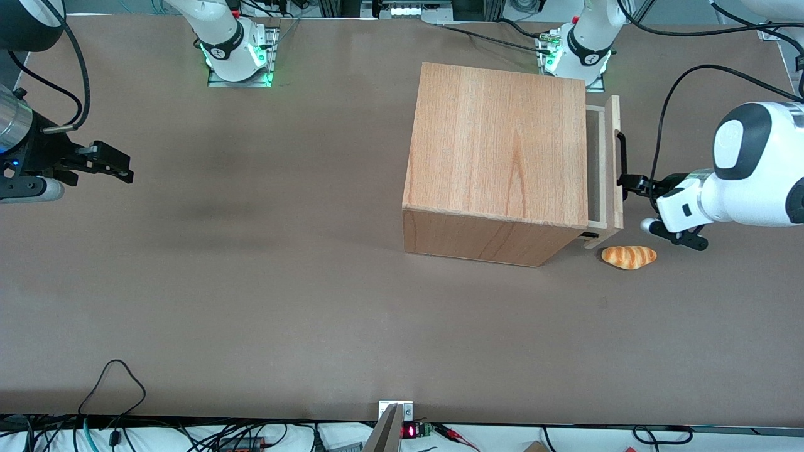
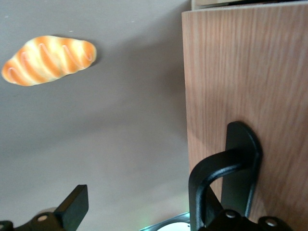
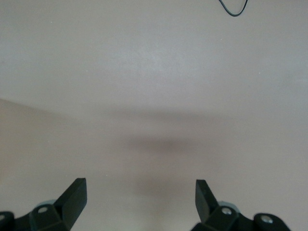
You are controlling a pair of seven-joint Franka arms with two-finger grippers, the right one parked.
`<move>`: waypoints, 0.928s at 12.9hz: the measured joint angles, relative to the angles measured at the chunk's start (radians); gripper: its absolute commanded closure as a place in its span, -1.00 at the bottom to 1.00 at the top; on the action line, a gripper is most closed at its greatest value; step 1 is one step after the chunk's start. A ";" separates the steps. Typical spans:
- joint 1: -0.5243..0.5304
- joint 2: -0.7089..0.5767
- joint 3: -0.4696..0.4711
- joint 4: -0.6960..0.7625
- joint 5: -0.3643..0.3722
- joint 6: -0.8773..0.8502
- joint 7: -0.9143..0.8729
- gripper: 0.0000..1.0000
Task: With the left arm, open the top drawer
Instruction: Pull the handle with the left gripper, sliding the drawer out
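The top drawer (image 1: 604, 169) stands partly pulled out of the light-wood cabinet (image 1: 496, 163), on the side facing the working arm's end of the table, so that a strip of its pale inside shows between the cabinet's edge and the flat wooden front. A slim black handle (image 1: 620, 157) runs along that front. The left arm (image 1: 747, 169) reaches in from the working arm's end, and its gripper (image 1: 631, 185), pointing steeply down, sits at the handle. In the left wrist view the fingers are spread apart: one finger (image 2: 72, 208) hangs over bare table, while the other is hooked inside the handle (image 2: 226, 168) against the drawer front (image 2: 245, 86) (its tip is hidden by the bar). A striped bread roll (image 1: 629, 257) lies on the brown table (image 1: 251, 282) just beside the drawer's front corner, nearer to the front camera than the gripper, touching neither.
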 measured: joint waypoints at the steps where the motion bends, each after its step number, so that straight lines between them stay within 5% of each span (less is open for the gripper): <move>1: 0.009 -0.001 0.000 0.000 0.008 0.003 0.000 -1.00; 12: 0.142 -0.006 0.010 0.009 0.080 0.045 0.001 -1.00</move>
